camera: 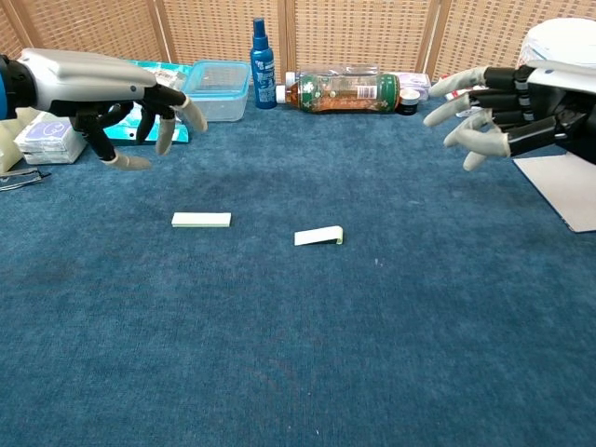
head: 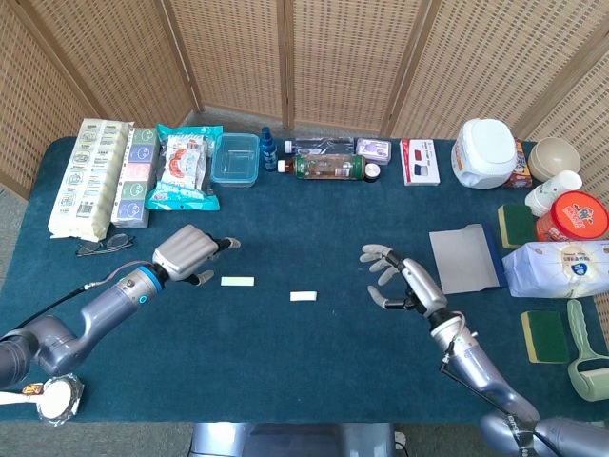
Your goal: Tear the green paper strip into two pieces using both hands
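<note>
- Now two pale green paper pieces lie flat on the blue tablecloth [head: 285, 352]: left piece [camera: 201, 220], right piece [camera: 318, 237], near each other but apart.
- Left hand [camera: 112, 93] hovers above and behind the left piece, fingers spread, holding nothing.
- Right hand [camera: 503, 112] hangs well to the right, fingers apart, empty.
- Paper appears light, thin and limp; the right piece's curled end offers a pinch point.
</note>
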`<state>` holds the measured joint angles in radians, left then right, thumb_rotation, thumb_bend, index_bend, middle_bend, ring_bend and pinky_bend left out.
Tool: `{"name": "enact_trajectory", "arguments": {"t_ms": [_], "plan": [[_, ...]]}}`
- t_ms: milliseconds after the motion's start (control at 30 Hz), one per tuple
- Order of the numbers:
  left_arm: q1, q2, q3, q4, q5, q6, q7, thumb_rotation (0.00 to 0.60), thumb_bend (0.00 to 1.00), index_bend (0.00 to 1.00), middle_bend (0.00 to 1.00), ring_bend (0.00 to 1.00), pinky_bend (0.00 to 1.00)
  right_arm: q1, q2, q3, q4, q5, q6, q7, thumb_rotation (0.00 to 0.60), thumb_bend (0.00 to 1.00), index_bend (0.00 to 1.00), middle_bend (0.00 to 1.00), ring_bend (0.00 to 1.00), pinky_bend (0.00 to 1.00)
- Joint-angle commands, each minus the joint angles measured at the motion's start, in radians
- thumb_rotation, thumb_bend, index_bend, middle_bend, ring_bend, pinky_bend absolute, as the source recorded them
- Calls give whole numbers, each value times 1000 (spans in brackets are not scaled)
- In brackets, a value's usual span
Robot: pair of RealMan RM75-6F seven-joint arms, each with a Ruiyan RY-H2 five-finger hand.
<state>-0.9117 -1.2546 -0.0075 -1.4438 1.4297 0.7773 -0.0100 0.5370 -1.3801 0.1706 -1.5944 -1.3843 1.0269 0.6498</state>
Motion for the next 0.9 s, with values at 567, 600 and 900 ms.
{"name": "enact_trajectory", "arguments": {"t_ms": [567,600,900], "plan": [[322,178,30,-123,-80,351,-5,600,309,135,334,362,569,-64,29,10,18,29,112,-145,600,434,228,288,230,357],[354,181,40,-120,-78,384,-2,600,309,135,334,361,569,-71,25,8,24,31,130,-192,600,434,234,289,230,353],[568,172,100,-51,-43,577,-85,600,309,135,331,359,562,-148,19,-33,1,48,281,-595,600,434,254,289,198,316]]}}
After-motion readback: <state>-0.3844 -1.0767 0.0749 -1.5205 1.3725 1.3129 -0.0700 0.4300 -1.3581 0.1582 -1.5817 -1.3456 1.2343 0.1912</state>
